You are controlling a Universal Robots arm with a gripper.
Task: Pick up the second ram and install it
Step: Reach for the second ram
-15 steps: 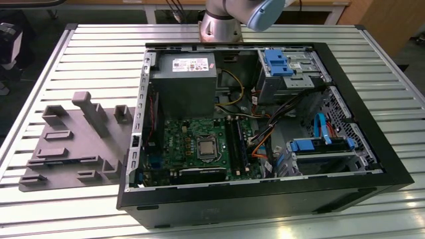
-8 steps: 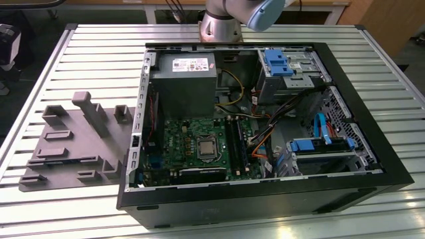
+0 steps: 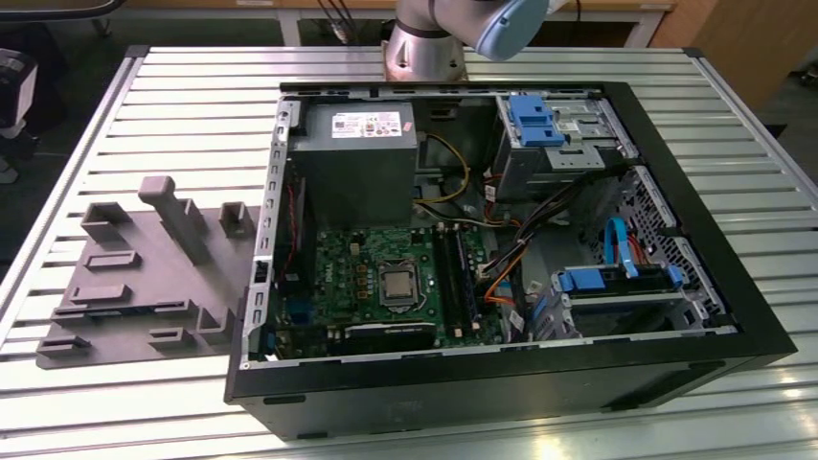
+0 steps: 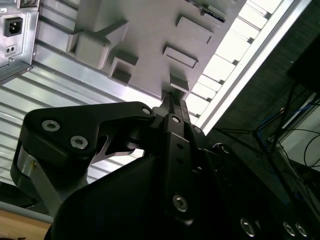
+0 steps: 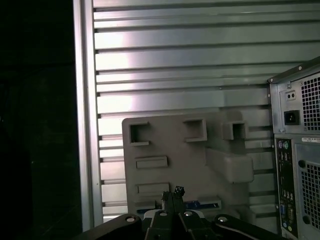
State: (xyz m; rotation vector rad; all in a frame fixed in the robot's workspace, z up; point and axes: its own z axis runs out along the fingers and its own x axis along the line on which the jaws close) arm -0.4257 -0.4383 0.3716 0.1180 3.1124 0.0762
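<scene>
The second ram (image 5: 200, 204) is lying as a thin blue strip in the grey tray (image 5: 165, 140); the gripper (image 5: 175, 192) is hovering near it, closed and empty.

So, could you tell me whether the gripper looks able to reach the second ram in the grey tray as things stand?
Probably yes: in the first wrist view the gripper hangs over the grey tray, close to the second ram lying in it, with nothing covering it.

Slatted metal table (image 3: 167, 105). Grey moulded tray (image 3: 141, 278) flat on the slats at the exterior view's left. Open black computer case (image 3: 511, 393) just beside it, lying on its side across centre and right.
</scene>
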